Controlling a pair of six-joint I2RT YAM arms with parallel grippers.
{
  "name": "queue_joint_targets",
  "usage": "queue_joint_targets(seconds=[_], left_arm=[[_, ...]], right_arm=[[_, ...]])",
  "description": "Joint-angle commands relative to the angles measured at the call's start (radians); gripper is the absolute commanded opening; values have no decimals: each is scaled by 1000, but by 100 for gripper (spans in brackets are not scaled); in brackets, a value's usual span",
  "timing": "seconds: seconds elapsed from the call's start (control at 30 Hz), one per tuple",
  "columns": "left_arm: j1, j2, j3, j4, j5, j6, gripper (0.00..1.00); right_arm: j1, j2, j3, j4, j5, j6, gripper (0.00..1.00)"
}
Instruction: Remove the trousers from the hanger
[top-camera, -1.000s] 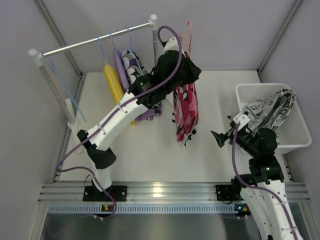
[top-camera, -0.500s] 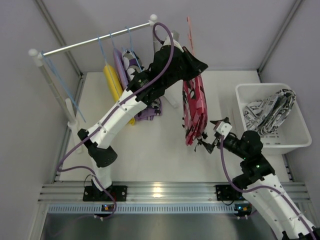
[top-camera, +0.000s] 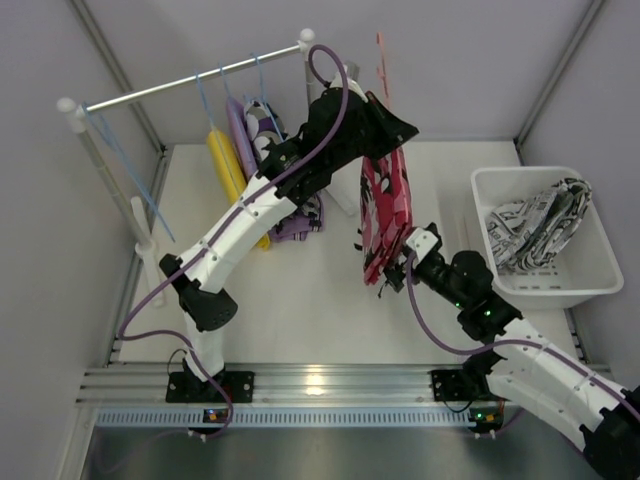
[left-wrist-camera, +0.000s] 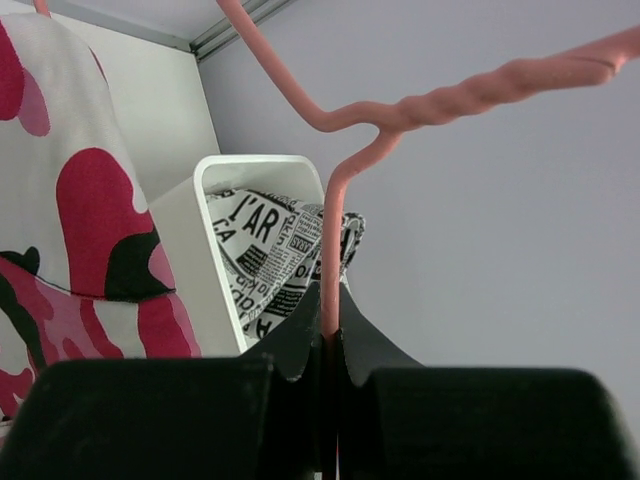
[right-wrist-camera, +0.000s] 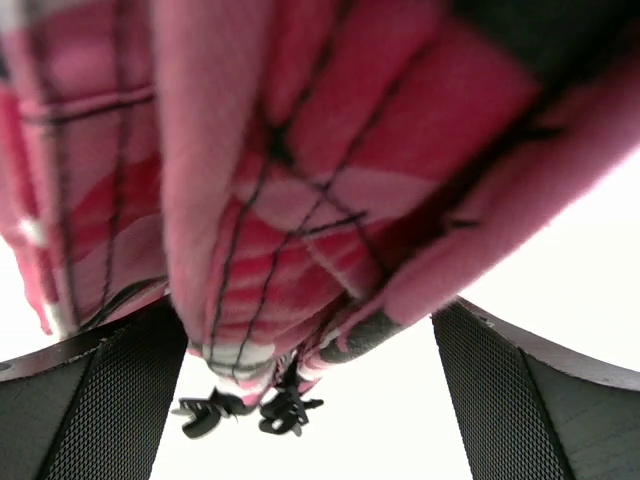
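White table (top-camera: 300, 300); left gripper (left-wrist-camera: 328, 340) clamps pink hanger (left-wrist-camera: 420, 107).

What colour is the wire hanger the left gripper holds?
Salmon pink wire hanger, clearest in the left wrist view.

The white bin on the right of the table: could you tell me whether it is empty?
No, the white bin holds a crumpled pair of black-and-white print trousers.
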Motion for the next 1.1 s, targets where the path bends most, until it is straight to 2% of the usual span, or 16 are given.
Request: queue_joint_targets(seconds=[0.0,0.07,0.2,0.37,0.57,0.6,0.67,0.7,0.77,0.8,0.83,0.9,0.93,0.97,1.0,1.07], left_arm=[[1,-39,64,196,37,-74,0],[4,-42,60,193,38,-79,0],[11,-41,56,200,55,-91,0],[21,-41,45,211,63,-105,0],[26,-42,37,211,66,-105,0],[27,-44,37,210,66,-105,0],[29,-47,33,207,66,-102,0],[31,-50,30,205,66,-99,0],[34,-62,10,201,66,-87,0],[35,-67,1,197,66,-82,0],[40,-73,-8,194,70,-79,0],[44,-88,-42,190,100,-70,0],[47,-94,-56,185,101,-61,0],[49,-107,-82,184,100,-48,0],[49,-111,-97,170,96,-38,0],[49,-136,-158,168,87,-8,0]], right_arm=[[20,15,58,202,151,81,99],[20,15,81,217,162,115,100],[20,20,121,224,90,164,99],[46,42,161,230,52,158,100],[69,75,187,227,277,81,99],[68,71,186,227,299,65,97],[68,60,184,219,332,51,90],[69,55,184,210,337,40,80],[68,52,189,188,355,26,67],[69,52,192,182,363,21,67],[69,51,198,178,372,15,59],[69,45,201,179,374,3,52],[69,43,204,188,369,-2,42],[69,37,209,193,365,-6,37],[68,34,225,191,359,-15,25],[69,22,247,182,348,-23,14]])
